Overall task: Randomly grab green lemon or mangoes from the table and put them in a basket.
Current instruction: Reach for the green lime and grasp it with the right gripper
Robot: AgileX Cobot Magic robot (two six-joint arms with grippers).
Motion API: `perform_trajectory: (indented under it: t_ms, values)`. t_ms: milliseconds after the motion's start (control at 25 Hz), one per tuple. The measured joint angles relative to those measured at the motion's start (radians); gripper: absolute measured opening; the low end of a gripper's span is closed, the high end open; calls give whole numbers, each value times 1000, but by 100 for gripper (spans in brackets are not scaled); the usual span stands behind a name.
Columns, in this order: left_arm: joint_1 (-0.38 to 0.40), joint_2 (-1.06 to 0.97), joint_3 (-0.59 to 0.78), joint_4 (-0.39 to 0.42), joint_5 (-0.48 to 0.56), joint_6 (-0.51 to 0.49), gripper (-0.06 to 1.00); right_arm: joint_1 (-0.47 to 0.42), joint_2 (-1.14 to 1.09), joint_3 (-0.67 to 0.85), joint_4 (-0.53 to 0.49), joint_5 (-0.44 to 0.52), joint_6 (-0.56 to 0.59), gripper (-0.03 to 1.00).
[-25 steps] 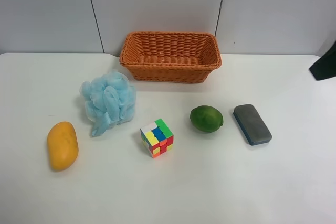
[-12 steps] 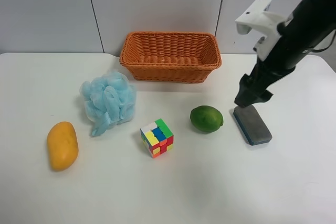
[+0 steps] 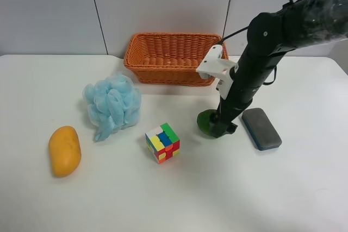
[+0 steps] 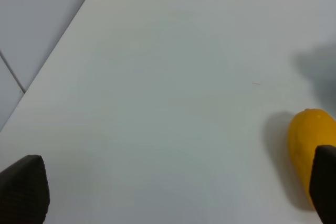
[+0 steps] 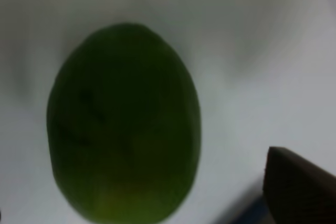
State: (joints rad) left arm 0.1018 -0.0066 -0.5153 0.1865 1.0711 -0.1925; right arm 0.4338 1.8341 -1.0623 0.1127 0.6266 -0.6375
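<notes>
The green lemon [image 3: 205,121] lies on the white table [image 3: 179,194], in front of the basket [image 3: 175,38]. My right gripper [image 3: 220,129] has come down over the lemon and hides most of it. In the right wrist view the lemon [image 5: 123,124] fills the picture, with one dark fingertip [image 5: 294,182] beside it; the jaws stand wide apart, open. The orange-yellow mango [image 3: 64,150] lies at the exterior high view's left and also shows in the left wrist view [image 4: 307,153]. My left gripper [image 4: 176,182] is open and empty above the table.
A fluffy light-blue bath sponge [image 3: 112,104] sits between the mango and the basket. A multicoloured puzzle cube [image 3: 162,143] stands to the left of the lemon. A grey-and-blue eraser block [image 3: 261,128] lies just to the right of my right gripper.
My right arm came in from the right edge, passed over the eraser block, and has moved left and down onto the green lemon. Nothing on the table has moved.
</notes>
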Motion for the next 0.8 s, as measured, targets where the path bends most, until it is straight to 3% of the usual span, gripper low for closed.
perform_trajectory:
  t_ms: [160, 480, 520, 600, 800]
  values:
    - [0, 0, 0, 0, 0, 0, 99, 8, 48, 0, -1, -47, 0, 99]
    - [0, 0, 0, 0, 0, 0, 99, 8, 91, 0, 1, -71, 0, 88]
    - [0, 0, 0, 0, 0, 0, 99, 8, 91, 0, 1, -72, 0, 85]
    - [0, 0, 0, 0, 0, 0, 99, 8, 91, 0, 1, -77, 0, 67]
    - [0, 0, 0, 0, 0, 0, 99, 8, 91, -1, 2, -78, 0, 65]
